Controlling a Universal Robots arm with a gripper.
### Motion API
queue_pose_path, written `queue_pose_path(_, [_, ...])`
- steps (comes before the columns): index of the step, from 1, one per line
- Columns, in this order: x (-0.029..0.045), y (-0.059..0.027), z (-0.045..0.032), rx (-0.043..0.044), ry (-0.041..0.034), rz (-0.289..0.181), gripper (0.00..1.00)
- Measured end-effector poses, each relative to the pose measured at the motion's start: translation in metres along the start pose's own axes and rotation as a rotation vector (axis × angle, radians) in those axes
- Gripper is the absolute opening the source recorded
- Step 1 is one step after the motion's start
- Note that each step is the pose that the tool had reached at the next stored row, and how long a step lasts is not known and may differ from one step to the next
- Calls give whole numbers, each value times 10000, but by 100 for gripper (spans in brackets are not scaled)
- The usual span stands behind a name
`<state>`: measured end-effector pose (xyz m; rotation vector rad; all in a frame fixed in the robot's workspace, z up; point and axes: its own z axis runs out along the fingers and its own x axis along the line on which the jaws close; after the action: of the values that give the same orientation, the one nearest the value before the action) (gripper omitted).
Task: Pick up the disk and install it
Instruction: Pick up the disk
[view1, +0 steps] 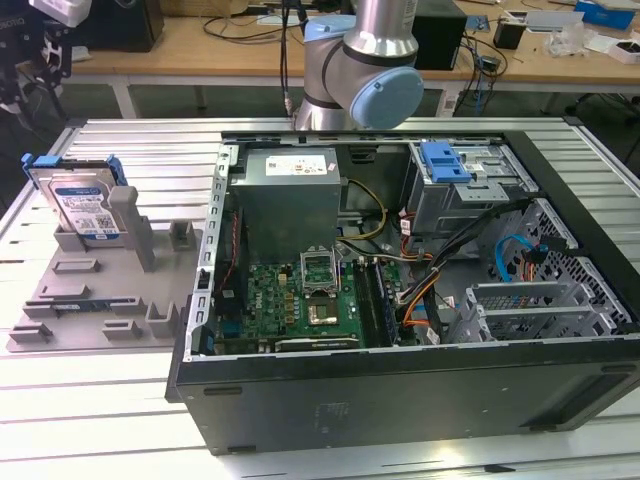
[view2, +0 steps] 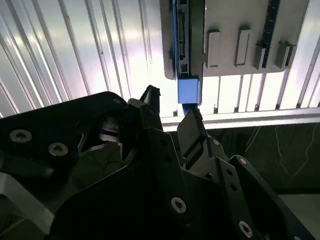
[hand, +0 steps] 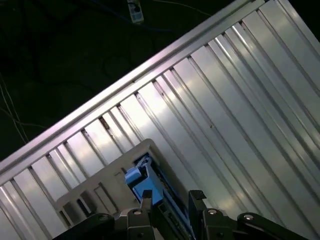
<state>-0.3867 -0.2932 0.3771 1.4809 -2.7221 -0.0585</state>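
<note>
**Open hand poised over the upright disk in its holder**

The disk (view1: 86, 205) stands on edge in a grey slotted holder (view1: 100, 300). It sits near the corner of the worktop (view1: 100, 420) at the exterior view's far left, well apart from the open computer case (view1: 400, 390) in the worktop's middle.

The disk is a flat silver rectangle with a white-and-blue label on its broad face, framed by a blue plastic bracket (view2: 189, 91).

In both wrist views my hand (view2: 171, 102) hovers close to the disk's top edge. Its two dark fingers (hand: 146, 200) are spread apart, with the blue bracket lined up in the gap. The hand grips nothing, and I cannot tell whether either finger touches the bracket.

I judge the disk rigid, fairly dense for its size and sensitive to knocks, with smooth metal faces that could slip. The best hold looks to be across its thin width near the top, squeezing the two broad faces rather than the bracket, which likely flexes.
</note>
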Motion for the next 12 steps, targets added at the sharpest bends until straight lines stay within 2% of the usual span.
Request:
queue_pose_path(5, [0, 0, 2, 18, 51, -957, 42])
queue_pose_path(12, [0, 0, 5, 50, 140, -2606, 42])
